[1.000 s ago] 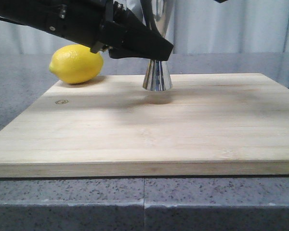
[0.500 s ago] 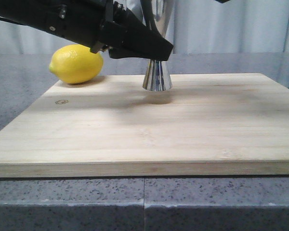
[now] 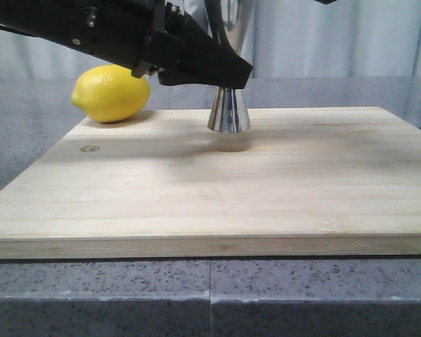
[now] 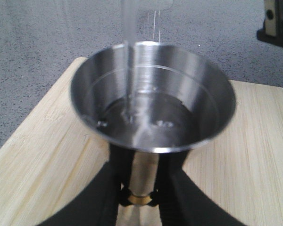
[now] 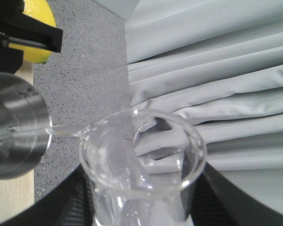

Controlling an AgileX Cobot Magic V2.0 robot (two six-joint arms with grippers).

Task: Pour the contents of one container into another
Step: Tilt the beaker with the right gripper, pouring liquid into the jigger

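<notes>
While pouring: beaker [image 5: 141, 165] tilted, thin stream entering jigger [image 4: 153, 106].
Right claw [image 5: 141, 209]: closed around beaker.
Left claw [image 4: 139, 188]: clamped at jigger's waist.
Jigger: upright just above board [image 3: 266, 182].

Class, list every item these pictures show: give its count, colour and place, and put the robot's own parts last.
jigger: one, polished steel with a gold waist band, upright just above the board, liquid streaming into its top cup.
beaker: one, clear glass, tipped over the jigger, pouring.
lemon: one, yellow, at the board's far left corner.
cutting board: one, pale wood, on the counter.
counter: one, grey speckled.
curtain: one, pale grey, behind.
left gripper: one, black, clamped on the jigger's waist.
right gripper: one, black, holding the beaker.
</notes>
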